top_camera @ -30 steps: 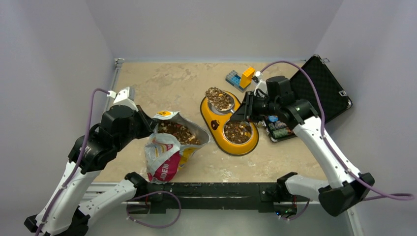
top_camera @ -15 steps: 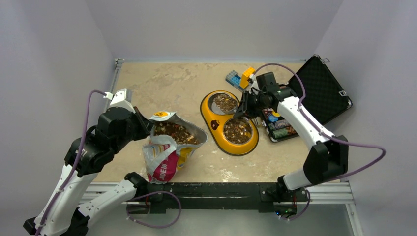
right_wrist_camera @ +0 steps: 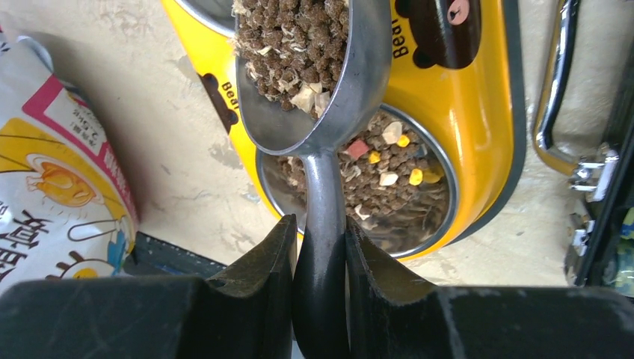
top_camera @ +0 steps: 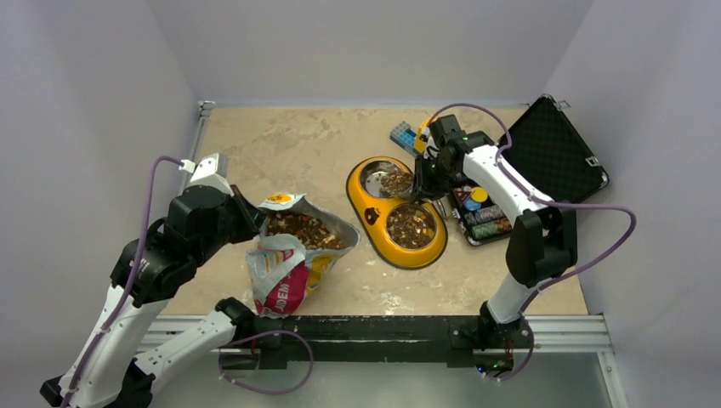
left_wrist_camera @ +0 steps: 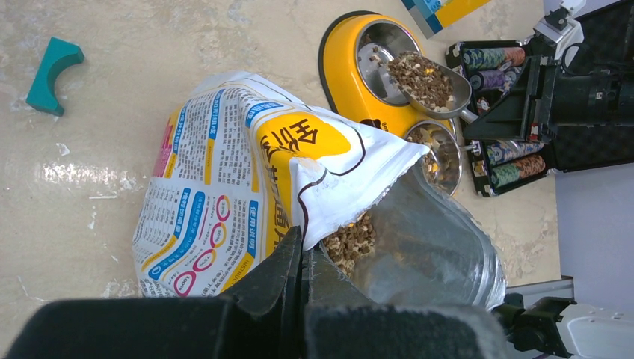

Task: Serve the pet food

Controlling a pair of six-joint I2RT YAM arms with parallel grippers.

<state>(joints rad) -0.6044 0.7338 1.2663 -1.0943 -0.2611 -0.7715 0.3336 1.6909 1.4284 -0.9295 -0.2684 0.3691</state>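
The right gripper [right_wrist_camera: 320,232] clamps the handle of a silver metal scoop [right_wrist_camera: 366,67]; ahead of its fingers, brown kibble pellets [right_wrist_camera: 295,37] fill the scoop above a yellow two-bowl plastic feeder [right_wrist_camera: 463,82]; the left gripper [left_wrist_camera: 301,258] pinches the rim of a glossy white-orange food bag [left_wrist_camera: 224,172], with more kibble just beyond.

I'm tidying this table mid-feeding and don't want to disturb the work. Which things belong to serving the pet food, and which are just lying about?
In use: brown dry kibble; glossy white-orange food bag, pinched by the left hand; metal scoop, held by the right hand; yellow two-bowl feeder.
Lying about: teal curved block; blue and yellow toy bricks; open black case; striped poker chips.
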